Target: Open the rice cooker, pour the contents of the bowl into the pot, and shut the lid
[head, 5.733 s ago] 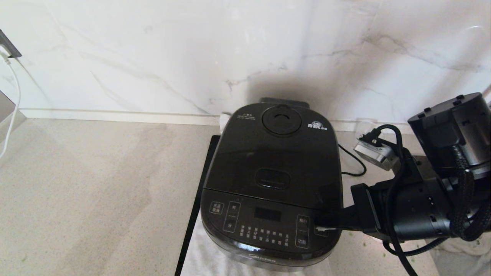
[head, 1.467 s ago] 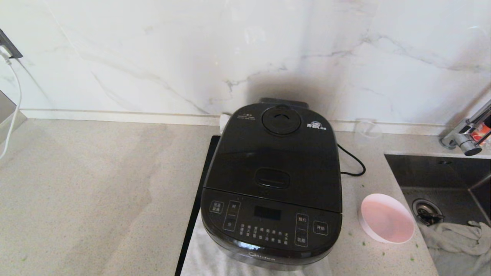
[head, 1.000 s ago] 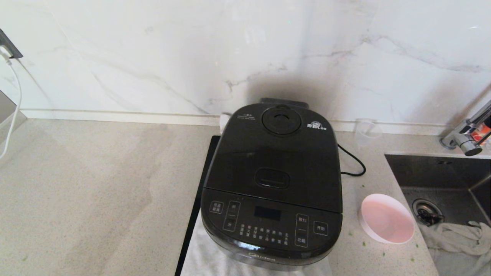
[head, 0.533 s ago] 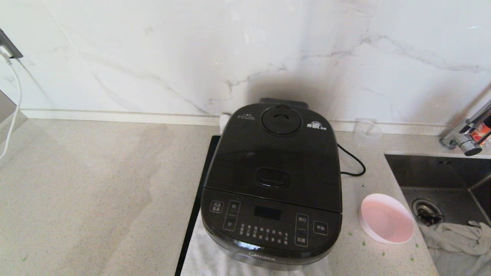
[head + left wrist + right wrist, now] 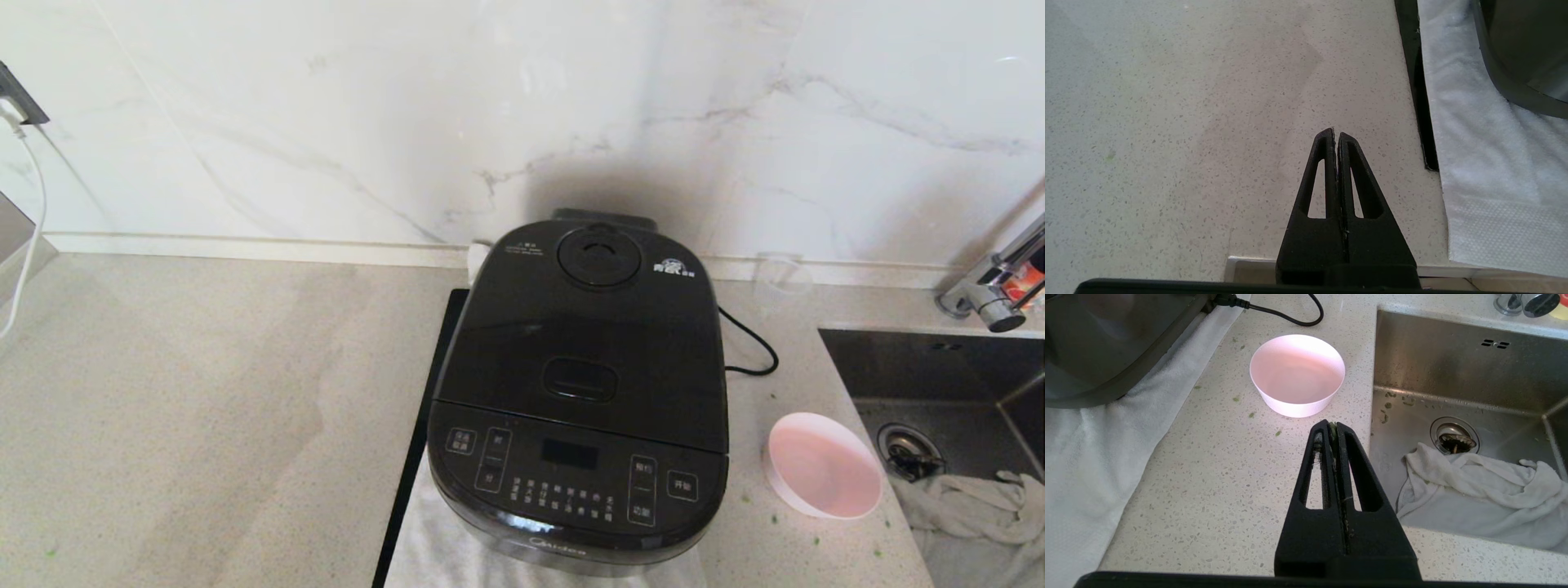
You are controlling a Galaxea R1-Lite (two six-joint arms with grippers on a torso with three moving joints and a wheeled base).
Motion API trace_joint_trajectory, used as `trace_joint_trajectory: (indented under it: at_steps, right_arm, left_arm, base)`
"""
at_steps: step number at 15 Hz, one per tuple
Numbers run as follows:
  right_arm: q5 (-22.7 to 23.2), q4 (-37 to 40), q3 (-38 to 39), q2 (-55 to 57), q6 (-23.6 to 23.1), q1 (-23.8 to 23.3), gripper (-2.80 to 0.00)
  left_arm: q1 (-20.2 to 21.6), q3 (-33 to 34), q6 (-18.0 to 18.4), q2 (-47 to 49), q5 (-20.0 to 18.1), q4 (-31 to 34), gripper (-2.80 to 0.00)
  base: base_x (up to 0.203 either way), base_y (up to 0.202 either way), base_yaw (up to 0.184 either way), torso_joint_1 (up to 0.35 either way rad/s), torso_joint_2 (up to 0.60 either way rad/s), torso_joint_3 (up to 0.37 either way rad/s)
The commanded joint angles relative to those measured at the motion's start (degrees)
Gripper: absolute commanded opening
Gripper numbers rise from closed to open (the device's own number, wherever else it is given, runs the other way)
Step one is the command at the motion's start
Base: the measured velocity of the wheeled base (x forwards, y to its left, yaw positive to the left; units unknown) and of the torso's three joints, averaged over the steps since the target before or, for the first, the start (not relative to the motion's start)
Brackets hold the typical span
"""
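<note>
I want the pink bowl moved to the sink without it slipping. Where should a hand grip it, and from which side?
Pinch the thin rim of the bowl from above, one finger inside the wall and one outside. It stands upright and open, its wall flares outward, and its near edge faces the shut right hand, so that edge is probably simplest.

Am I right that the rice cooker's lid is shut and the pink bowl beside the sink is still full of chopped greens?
Not quite. The lid of the rice cooker is shut, but the pink bowl beside the sink looks empty. The right wrist view shows its bare inside, with only a few green bits scattered on the counter around it.
</note>
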Motion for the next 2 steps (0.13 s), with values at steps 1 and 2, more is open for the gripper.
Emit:
trace_joint_trajectory:
  at_steps: [1, 2]
  right_arm:
    - [0.0, 0.1, -0.1, 0.1, 0.2, 0.0, -2.8]
    - [0.1, 0.1, -0.1, 0.1, 0.3, 0.0, -2.8]
  left_arm:
    - [0.0, 0.0, 0.0, -0.1, 0.0, 0.0, -2.8]
    - [0.0, 0.0, 0.0, -0.1, 0.1, 0.0, -2.8]
  base:
    - [0.0, 0.0, 0.0, 0.0, 0.0, 0.0]
    - [0.0, 0.0, 0.0, 0.0, 0.0, 0.0]
